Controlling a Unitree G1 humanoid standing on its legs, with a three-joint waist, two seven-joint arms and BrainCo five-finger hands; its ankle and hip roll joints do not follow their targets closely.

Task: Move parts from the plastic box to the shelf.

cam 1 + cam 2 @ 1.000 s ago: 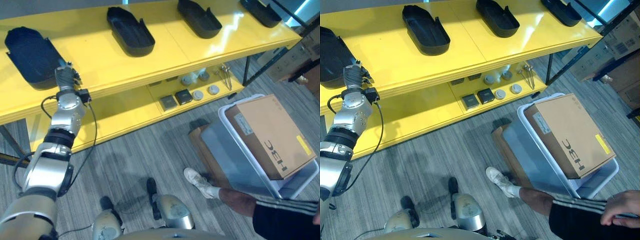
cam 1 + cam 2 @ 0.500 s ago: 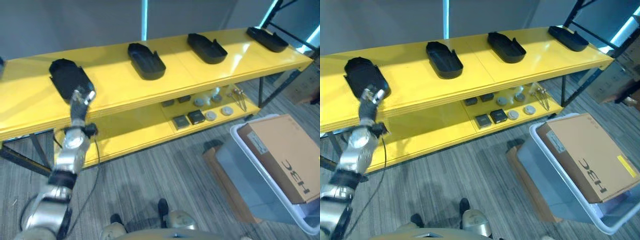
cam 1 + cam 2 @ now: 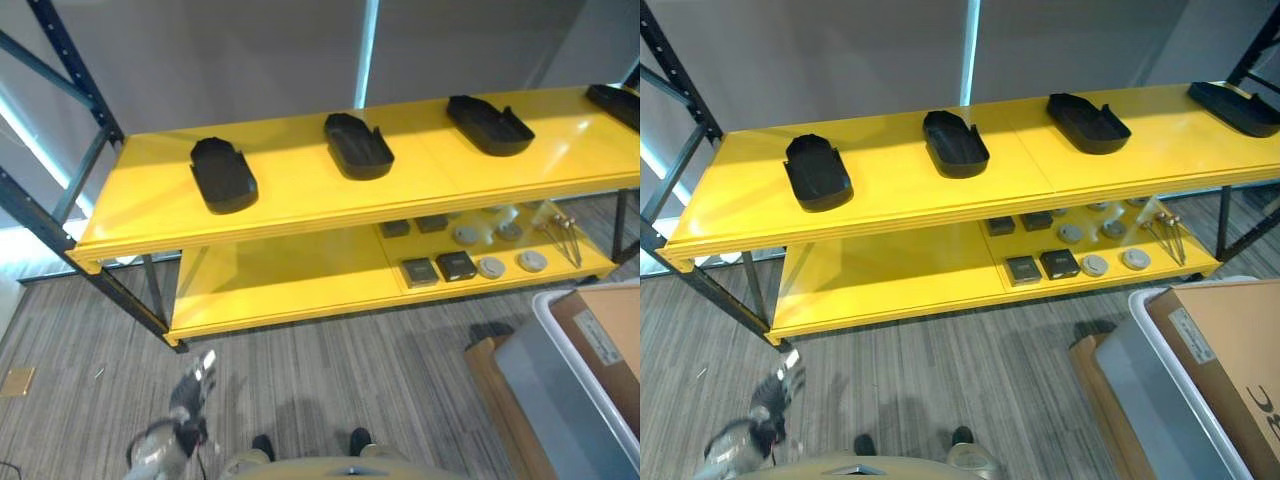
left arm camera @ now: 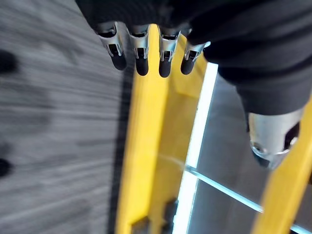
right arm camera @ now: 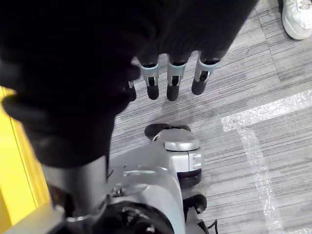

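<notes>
Yellow shelf (image 3: 300, 205) taken as landmark; on its top board four black moulded parts sit well apart in a row, the leftmost part (image 3: 222, 174) nearest the shelf's left end; each part's long axis runs front to back across the board, presumably so each gets its own station. Plastic box (image 3: 1200, 375) on the floor, right of the shelf, holding a cardboard carton (image 3: 1240, 345). Left hand (image 3: 192, 385) low before the shelf, fingers straight, empty; right hand (image 5: 168, 78) fingers relaxed, empty.
</notes>
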